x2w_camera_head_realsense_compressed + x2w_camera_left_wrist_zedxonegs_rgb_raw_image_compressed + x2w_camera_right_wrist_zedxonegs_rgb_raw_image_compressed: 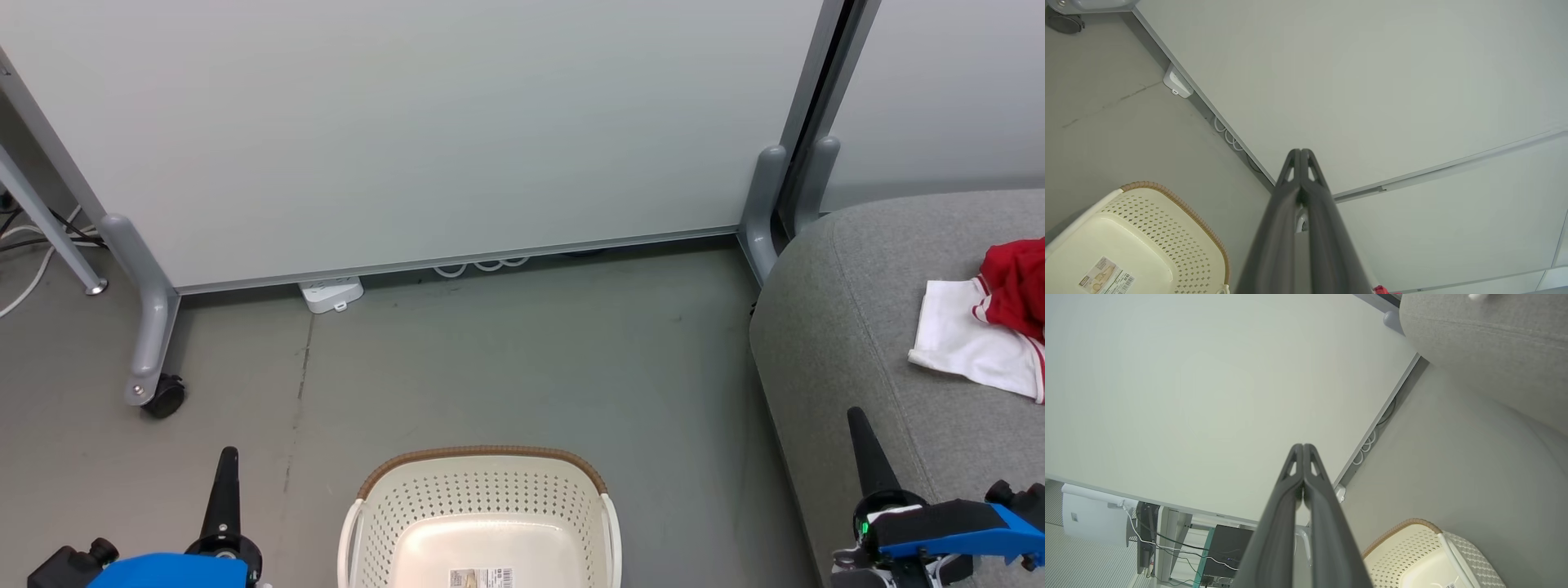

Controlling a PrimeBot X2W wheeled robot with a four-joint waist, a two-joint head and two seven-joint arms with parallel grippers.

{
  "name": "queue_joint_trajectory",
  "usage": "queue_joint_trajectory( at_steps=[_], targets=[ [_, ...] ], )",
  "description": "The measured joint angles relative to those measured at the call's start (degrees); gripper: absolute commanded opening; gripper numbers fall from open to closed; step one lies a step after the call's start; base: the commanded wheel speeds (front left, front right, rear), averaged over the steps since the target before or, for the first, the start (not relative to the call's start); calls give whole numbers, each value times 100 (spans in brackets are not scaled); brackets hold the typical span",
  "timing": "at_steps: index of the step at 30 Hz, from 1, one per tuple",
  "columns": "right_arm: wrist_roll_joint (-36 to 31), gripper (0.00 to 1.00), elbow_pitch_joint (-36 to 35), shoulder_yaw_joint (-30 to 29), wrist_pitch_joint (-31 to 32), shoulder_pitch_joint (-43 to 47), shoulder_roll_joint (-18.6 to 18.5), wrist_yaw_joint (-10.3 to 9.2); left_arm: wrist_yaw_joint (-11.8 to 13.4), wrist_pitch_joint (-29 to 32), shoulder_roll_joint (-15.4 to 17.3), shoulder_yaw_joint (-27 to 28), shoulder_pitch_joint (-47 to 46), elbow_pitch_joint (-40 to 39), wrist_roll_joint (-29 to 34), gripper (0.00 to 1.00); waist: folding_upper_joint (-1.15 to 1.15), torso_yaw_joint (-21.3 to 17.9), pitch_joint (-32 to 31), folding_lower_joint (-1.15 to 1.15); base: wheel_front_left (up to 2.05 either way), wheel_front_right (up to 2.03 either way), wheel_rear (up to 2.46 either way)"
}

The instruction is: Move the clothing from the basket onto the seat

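Clothing is showing bright red plus white with thin red stripes, basket is looking cream, dotted with holes, brown woven rim, and the seat is looking speckly grey.

The grey floor is carrying the cream basket, which is standing at the bottom centre. A white power strip is lying against the partition's base. The grey seat is standing at the right, with red and white clothing lying crumpled on top
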Motion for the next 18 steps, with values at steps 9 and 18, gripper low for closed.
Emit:
queue_joint_trajectory(
  at_steps=[9,18],
  targets=[
    [523,0,29,-26,74,-47,1,0,0,129,1,74,-41,-34,-459,0,0,-20,-16,0,0,0,0],
    [1005,0,49,-48,133,-89,1,0,0,252,1,125,-74,-68,-892,0,0,-41,-31,0,0,0,0]
  ],
)
